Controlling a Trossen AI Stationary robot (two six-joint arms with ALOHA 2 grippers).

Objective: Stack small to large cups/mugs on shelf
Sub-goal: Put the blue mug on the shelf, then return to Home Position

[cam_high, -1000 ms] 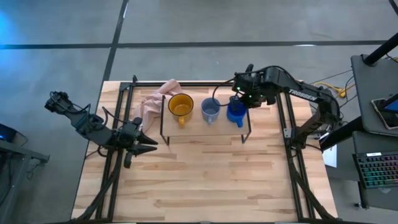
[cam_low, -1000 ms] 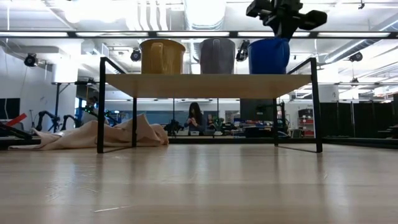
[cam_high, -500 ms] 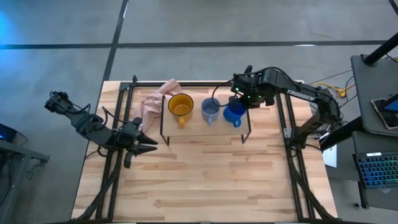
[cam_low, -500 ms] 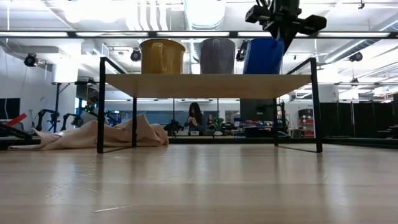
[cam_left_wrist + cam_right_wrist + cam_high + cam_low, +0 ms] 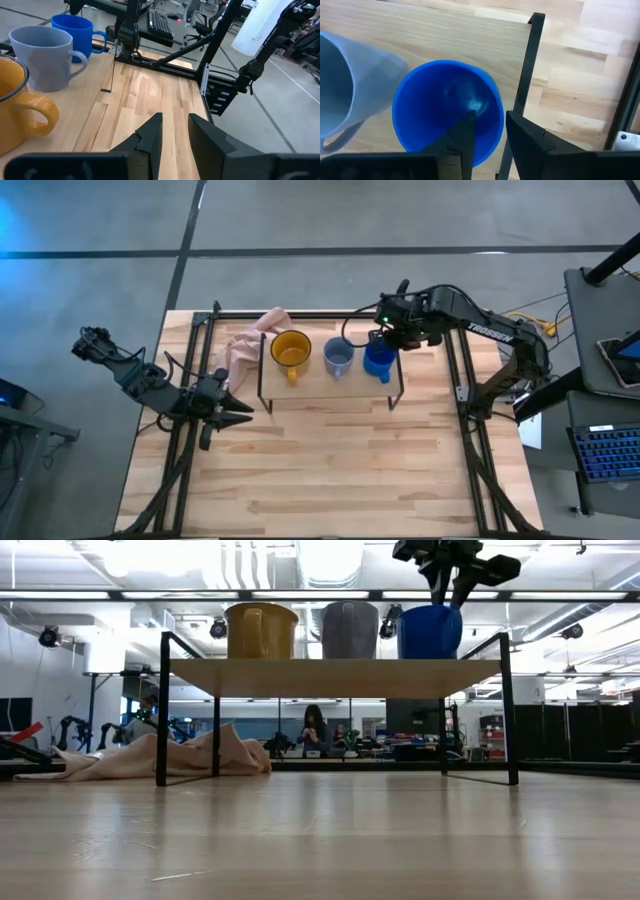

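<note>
The only writing to be read is the white word TROSSEN along the right arm (image 5: 490, 330) in the high view, right of centre in the upper half of the frame. The mugs carry no label that shows.

In that high view the shelf (image 5: 300, 388) sits in the upper middle of the table (image 5: 330, 470), with three mugs in a row on it: the yellow mug (image 5: 290, 348) at the left, the grey mug (image 5: 339, 357) in the middle, the blue mug (image 5: 379, 360) at the right. A pink cloth (image 5: 245, 340) lies on the table just left of the shelf. The right claw (image 5: 385, 340) is over the blue mug's right rim. The left claw (image 5: 240, 413) is held up in the air at the left of the table, well apart from the shelf.

The low view shows what the top view cannot: all three mugs stand upright on the plank, the blue mug (image 5: 430, 632) near the right end, with the right claw (image 5: 447, 585) opening at its rim in the upper right of the frame. A person (image 5: 313, 730) shows far off under the shelf.

The right wrist view shows one finger (image 5: 465, 137) inside the blue mug (image 5: 435, 100) and the other outside its wall, so the claw straddles the rim, slightly parted; whether it presses the wall I cannot tell. The left wrist view shows the left claw (image 5: 175, 132) with its fingers a little apart, holding nothing
</note>
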